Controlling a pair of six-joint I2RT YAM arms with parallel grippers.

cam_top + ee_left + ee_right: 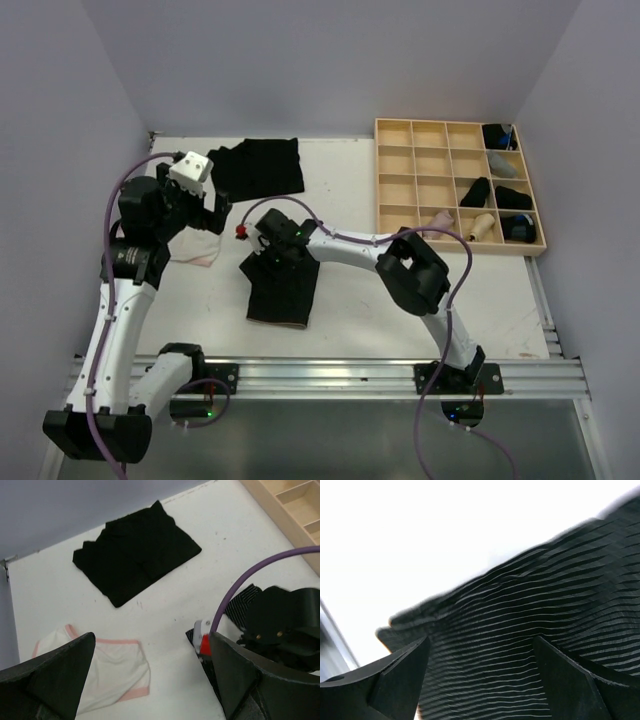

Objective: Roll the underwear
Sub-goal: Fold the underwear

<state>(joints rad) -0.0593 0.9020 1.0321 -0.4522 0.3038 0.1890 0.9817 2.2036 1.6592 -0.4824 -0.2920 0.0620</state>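
Note:
A black underwear with thin pale stripes (282, 288) lies flat at the table's middle. My right gripper (268, 246) is open and low over its left part; in the right wrist view the striped cloth (520, 605) fills the space between the spread fingers (481, 647). A whitish underwear with pink edging (196, 250) lies to the left, and in the left wrist view (112, 672) it sits under my open, empty left gripper (152, 642), which hangs above it (212, 214). A pile of black underwear (258, 166) lies at the back, also in the left wrist view (135, 555).
A pale wooden grid tray (400, 186) stands at the back right, with several small rolls in its right-hand cells, such as a black one (476, 191). The right arm's purple cable (240, 587) crosses the left wrist view. Grey walls close the table on three sides.

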